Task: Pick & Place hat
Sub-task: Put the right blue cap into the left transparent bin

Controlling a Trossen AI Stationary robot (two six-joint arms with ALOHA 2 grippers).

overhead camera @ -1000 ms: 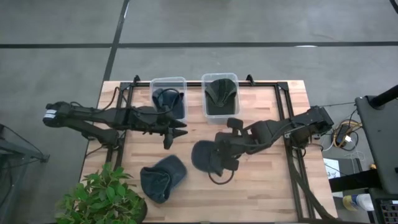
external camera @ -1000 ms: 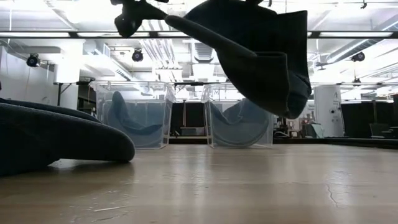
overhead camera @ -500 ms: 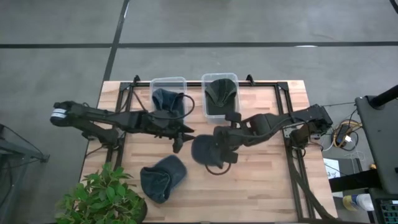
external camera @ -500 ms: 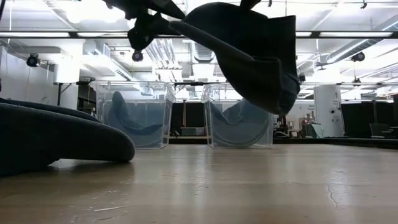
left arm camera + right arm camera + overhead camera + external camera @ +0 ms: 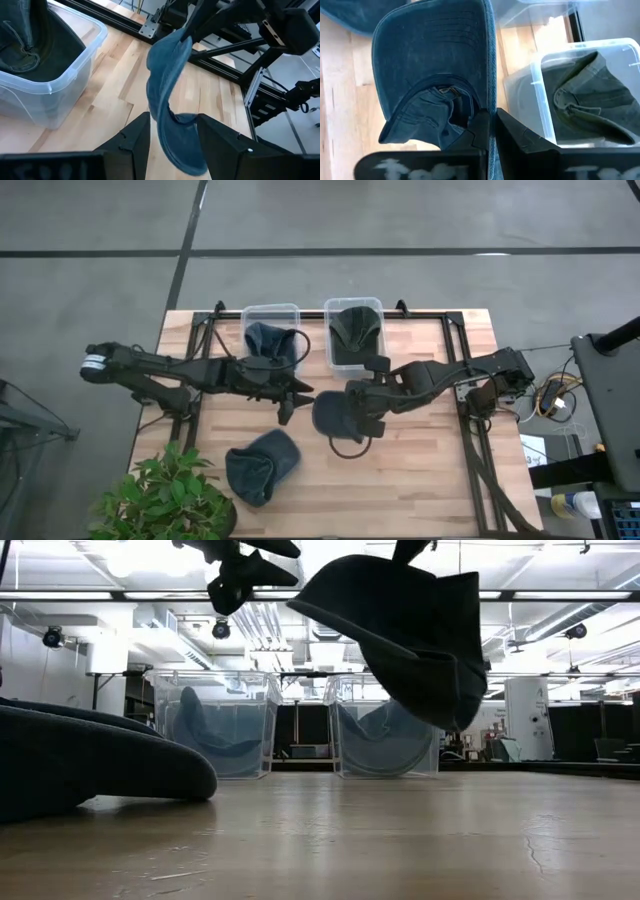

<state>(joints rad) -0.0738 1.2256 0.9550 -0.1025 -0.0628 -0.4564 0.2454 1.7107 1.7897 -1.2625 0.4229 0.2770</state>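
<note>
A blue cap (image 5: 333,418) hangs in the air over the table's middle, carried by my right gripper (image 5: 362,410), which is shut on it. In the low view the blue cap (image 5: 410,635) is tilted, its brim pointing up and sideways and its crown lowest. My left gripper (image 5: 293,395) is open and hovers just left of the cap without touching it; in the left wrist view the cap (image 5: 167,95) shows past its spread fingers (image 5: 135,145). A second blue cap (image 5: 262,465) rests underside-up on the table's near left part. My right gripper (image 5: 492,127) pinches the blue cap's edge (image 5: 491,102) between its two fingers, at the side where brim and crown meet. The cap is lifted clear of the table, and its open underside with the back strap (image 5: 447,92) faces the wrist camera.
Two clear bins stand at the far edge: the left bin (image 5: 247,315) holds a blue hat (image 5: 268,340), the right bin (image 5: 378,305) a dark green hat (image 5: 354,330). A potted plant (image 5: 165,495) sits at the near left corner. Bare wood lies near right.
My right gripper has carried the blue cap toward the table's far edge, closer to the bins, and the cap has turned a little in the air. My left gripper has moved toward the table's right, up to the cap, and stayed open.
</note>
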